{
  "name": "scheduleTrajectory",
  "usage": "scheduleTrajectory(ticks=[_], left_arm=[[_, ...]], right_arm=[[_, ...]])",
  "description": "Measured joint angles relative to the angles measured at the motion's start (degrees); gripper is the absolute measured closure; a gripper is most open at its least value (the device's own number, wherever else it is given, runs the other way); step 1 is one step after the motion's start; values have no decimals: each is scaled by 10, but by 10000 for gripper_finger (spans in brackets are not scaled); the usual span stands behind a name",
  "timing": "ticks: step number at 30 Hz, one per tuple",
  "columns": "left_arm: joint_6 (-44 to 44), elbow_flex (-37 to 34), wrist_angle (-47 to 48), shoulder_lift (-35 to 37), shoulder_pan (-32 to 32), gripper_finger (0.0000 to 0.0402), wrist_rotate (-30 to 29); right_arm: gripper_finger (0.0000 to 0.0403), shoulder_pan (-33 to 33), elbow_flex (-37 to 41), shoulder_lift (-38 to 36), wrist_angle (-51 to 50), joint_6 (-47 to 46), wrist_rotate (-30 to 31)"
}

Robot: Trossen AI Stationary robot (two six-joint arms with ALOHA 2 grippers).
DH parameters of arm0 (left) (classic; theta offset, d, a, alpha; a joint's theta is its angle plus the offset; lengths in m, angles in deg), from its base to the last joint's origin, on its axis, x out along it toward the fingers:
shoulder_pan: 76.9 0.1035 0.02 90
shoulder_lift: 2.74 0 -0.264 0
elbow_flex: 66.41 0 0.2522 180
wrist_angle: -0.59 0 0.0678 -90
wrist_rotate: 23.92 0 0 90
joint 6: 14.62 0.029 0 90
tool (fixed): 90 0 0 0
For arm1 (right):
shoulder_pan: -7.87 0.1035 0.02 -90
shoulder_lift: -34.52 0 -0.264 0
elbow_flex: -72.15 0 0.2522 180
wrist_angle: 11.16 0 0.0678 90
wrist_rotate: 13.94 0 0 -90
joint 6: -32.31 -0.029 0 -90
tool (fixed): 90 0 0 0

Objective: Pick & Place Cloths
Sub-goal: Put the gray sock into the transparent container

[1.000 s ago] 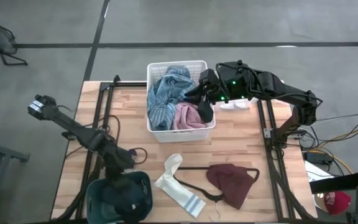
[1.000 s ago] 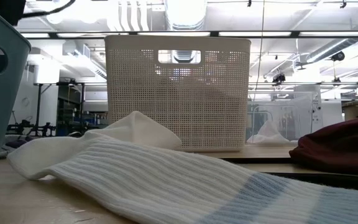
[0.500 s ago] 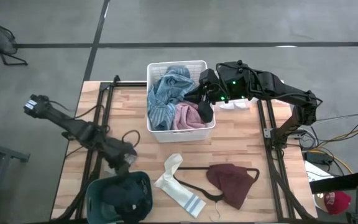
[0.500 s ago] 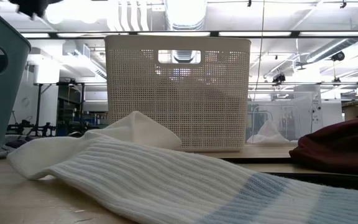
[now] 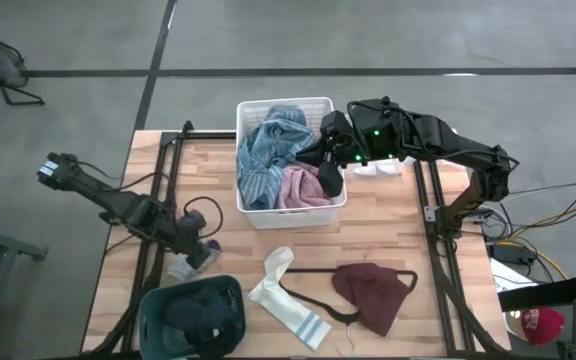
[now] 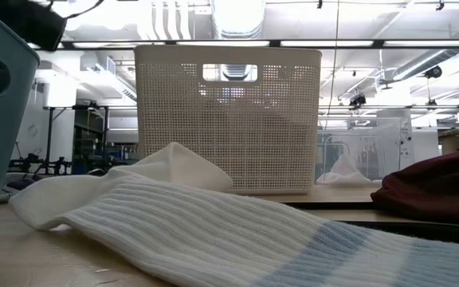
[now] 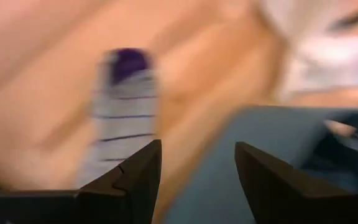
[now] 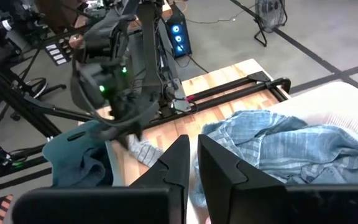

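My left gripper (image 5: 204,252) (image 7: 197,162) is open and low over the table, just beyond the teal basket's (image 5: 153,305) far rim. A grey striped sock with a purple toe (image 5: 181,267) (image 7: 120,106) lies flat beside it. My right gripper (image 5: 328,180) (image 8: 193,149) hangs over the right side of the white basket (image 5: 243,160), fingers together but for a thin slit. That basket holds a blue-grey cloth (image 5: 268,150) and a pink cloth (image 5: 303,188). A white sock (image 5: 286,295) (image 6: 213,231) and a maroon cloth (image 5: 373,290) (image 6: 437,187) lie near the table's near edge.
The teal basket holds dark cloths (image 5: 193,320). A thin black clothes hanger (image 5: 318,300) lies between the white sock and the maroon cloth. A small white item (image 5: 378,170) sits right of the white basket, under my right arm. Bare wood shows mid-table (image 5: 388,225).
My left gripper has moved from above the teal basket toward the table's far edge, still moving. The grey striped sock now shows on the table beside it. My right arm has kept still.
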Motion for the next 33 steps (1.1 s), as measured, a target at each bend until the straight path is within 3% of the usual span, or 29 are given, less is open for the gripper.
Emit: scheduleTrajectory(ticks=[8, 12, 19, 25, 29, 33], left_arm=[[-40, -59, 37, 0, 16, 193, -68], [-80, -119, 0, 0, 17, 194, -43], [-85, -201, -149, 0, 17, 193, -27], [-116, -236, -157, 0, 17, 198, -23], [-120, -252, -167, 0, 17, 216, -23], [-117, -254, -164, 2, 17, 265, -23]], right_arm=[[353, 0, 0, 0, -1, -11, 0], [346, 1, 0, 0, -2, -14, 0], [337, 3, 6, 1, -2, -17, 0], [329, 3, 8, 1, -2, -18, 0], [328, 3, 11, 1, -1, -18, 0], [341, 3, 18, 1, 2, -18, 0]])
